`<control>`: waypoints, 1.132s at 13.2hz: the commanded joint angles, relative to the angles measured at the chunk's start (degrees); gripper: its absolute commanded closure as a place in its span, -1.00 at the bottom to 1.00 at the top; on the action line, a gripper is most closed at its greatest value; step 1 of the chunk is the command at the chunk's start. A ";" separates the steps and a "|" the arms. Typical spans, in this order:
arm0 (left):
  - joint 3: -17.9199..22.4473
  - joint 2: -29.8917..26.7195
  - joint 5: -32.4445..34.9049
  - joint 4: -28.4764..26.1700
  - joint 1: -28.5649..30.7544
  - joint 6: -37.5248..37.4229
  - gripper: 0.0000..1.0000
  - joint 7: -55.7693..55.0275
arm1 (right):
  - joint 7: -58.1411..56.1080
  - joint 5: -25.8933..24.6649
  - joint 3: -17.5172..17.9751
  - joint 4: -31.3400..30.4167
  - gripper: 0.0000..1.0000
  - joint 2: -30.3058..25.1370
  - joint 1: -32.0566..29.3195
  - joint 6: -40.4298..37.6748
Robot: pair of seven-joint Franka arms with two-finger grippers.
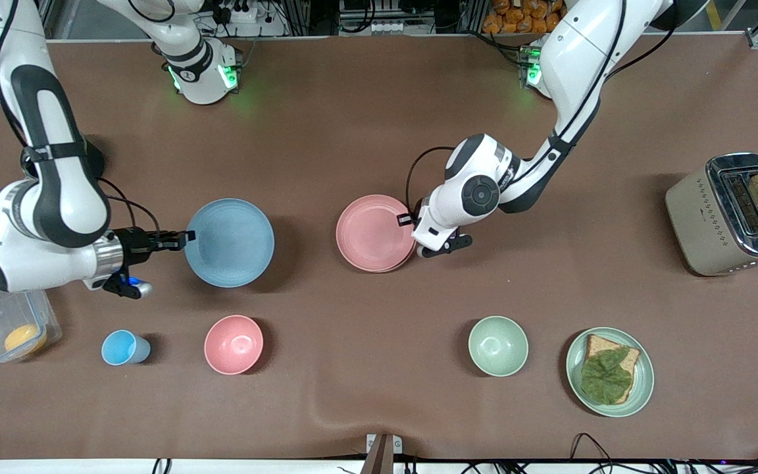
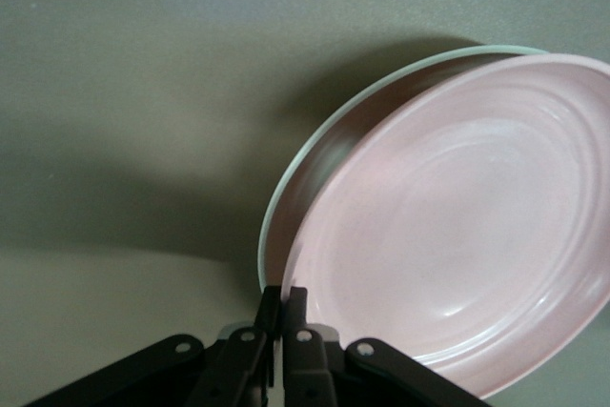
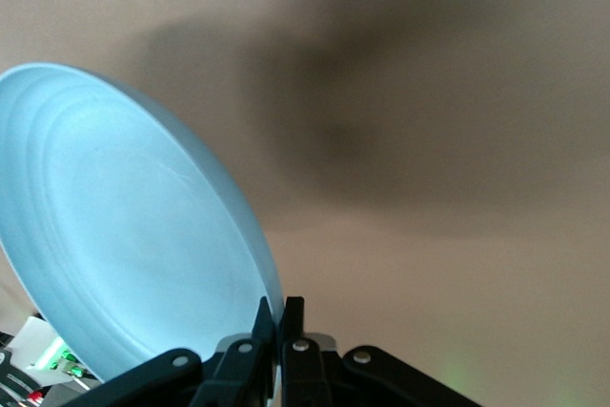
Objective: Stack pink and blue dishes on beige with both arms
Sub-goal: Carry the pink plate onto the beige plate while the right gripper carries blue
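At centre frame, the left gripper (image 1: 433,251) clamped the pink plate's (image 1: 374,232) rim over the beige plate (image 2: 315,154); at centre-left, the right gripper (image 1: 178,240) pinched the lifted blue plate (image 1: 229,242).

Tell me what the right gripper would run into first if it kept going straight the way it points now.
The right gripper is shut on the blue plate and points toward the table's middle. Carried straight on, the plate's leading edge would probably meet the pink plate held by the left gripper first, though their heights are unclear.
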 commanded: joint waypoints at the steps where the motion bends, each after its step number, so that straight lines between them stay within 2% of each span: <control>1: 0.26 1.33 1.16 0.99 -1.63 2.19 1.00 -0.79 | 7.40 1.26 -0.21 -1.80 1.00 -3.41 5.56 1.50; 3: 0.35 1.77 1.42 0.99 -1.55 2.19 0.96 -0.79 | 11.99 1.17 -0.30 -8.53 1.00 -7.62 10.57 8.94; 4: 0.43 1.77 1.60 1.08 -1.55 2.19 0.37 -0.79 | 13.31 1.17 -0.30 -12.14 1.00 -9.12 12.60 13.07; 5: 0.87 1.25 1.60 1.08 -1.55 2.02 -0.62 -0.88 | 14.80 1.17 -0.21 -14.35 1.00 -9.66 13.75 16.07; 6: 0.96 0.20 1.69 0.82 -1.38 1.58 -1.00 -0.96 | 15.86 1.26 -0.21 -14.81 1.00 -9.84 14.89 16.97; 8: 1.05 -4.01 1.78 1.07 -0.06 -3.40 -1.00 -1.14 | 18.84 1.44 -0.13 -14.64 1.00 -10.19 16.57 17.42; 10: 1.05 -10.15 2.39 1.95 3.00 -9.12 -1.00 -0.79 | 20.96 4.15 -0.21 -14.73 1.00 -10.28 18.67 18.82; 15: 0.87 -24.74 10.81 4.42 12.24 -21.69 -1.00 1.49 | 30.97 4.78 -0.30 -14.81 1.00 -8.44 28.42 27.16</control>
